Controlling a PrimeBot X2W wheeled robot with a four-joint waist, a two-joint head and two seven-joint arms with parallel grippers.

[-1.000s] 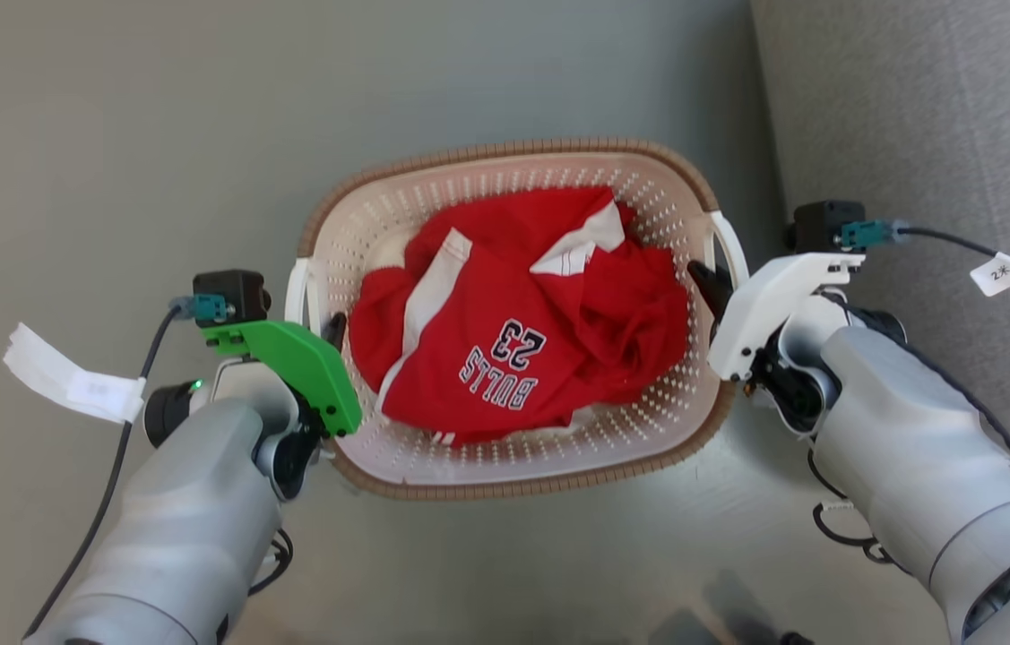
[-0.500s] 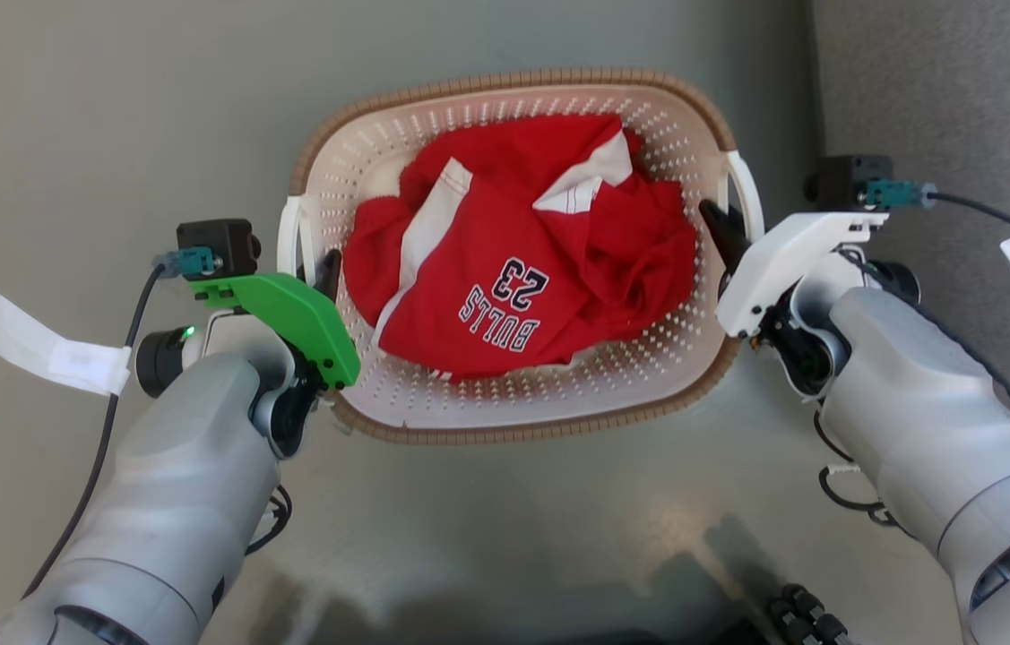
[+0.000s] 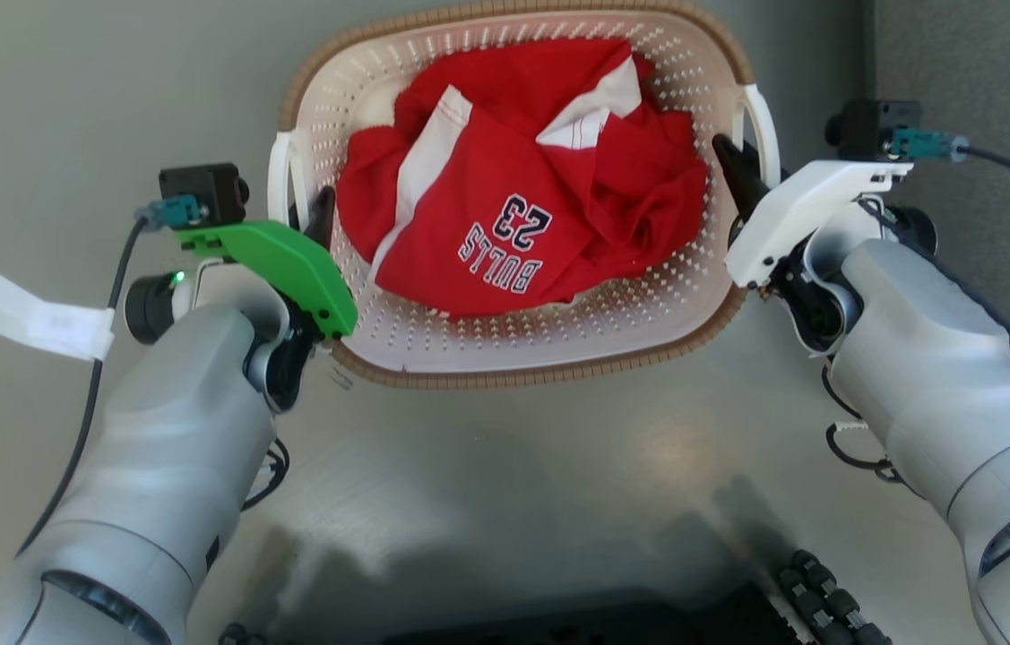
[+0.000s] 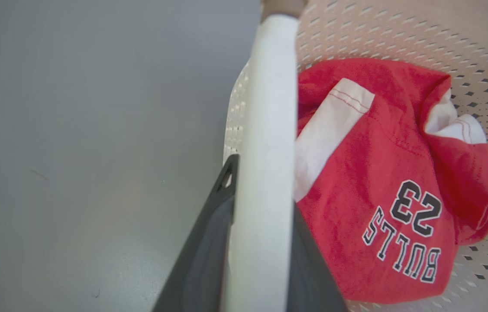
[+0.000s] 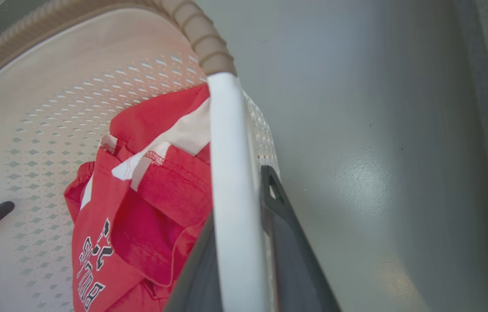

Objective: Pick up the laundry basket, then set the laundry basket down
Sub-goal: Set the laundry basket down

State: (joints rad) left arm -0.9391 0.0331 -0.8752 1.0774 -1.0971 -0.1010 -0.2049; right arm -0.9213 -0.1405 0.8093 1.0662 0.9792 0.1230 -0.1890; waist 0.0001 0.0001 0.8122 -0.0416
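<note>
The right gripper (image 5: 237,195) clamps the white handle (image 5: 226,130) of the laundry basket (image 5: 53,108), one dark finger on each side. A red jersey (image 5: 157,195) lies crumpled inside against the perforated wall. Beyond the handle, to the right, lies grey floor (image 5: 378,130).

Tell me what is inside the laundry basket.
A crumpled red jersey with white trim, printed BULLS 23, lies inside the laundry basket. It covers most of the perforated floor, so anything beneath the cloth cannot be seen.
</note>
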